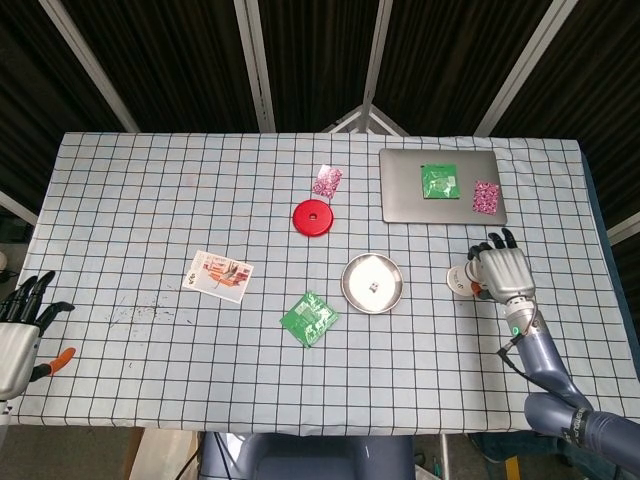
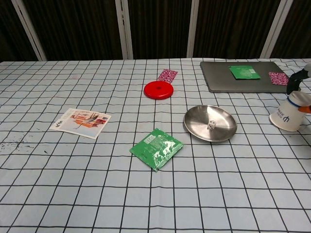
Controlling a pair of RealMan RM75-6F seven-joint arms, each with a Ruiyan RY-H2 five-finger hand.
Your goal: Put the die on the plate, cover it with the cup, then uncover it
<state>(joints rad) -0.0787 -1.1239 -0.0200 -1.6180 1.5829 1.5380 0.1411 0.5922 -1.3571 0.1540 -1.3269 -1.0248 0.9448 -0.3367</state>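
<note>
The small white die (image 1: 372, 287) (image 2: 211, 125) lies in the round metal plate (image 1: 386, 296) (image 2: 224, 132), which sits right of the table's centre. To the plate's right, my right hand (image 1: 500, 272) (image 2: 297, 83) grips the white paper cup (image 1: 459, 281) (image 2: 287, 115). The cup is tilted, its mouth turned down and toward the plate, about a plate's width away. My left hand (image 1: 18, 325) hangs off the table's near left corner with fingers spread and nothing in it; the chest view does not show it.
A grey laptop-like slab (image 1: 400, 190) (image 2: 218, 77) lies at the back right with a green packet (image 1: 438, 180) and a pink packet (image 1: 486, 196) on it. Nearer the middle are a red disc (image 1: 312, 217), another pink packet (image 1: 326, 181), a green packet (image 1: 309, 319) and a card (image 1: 218, 275).
</note>
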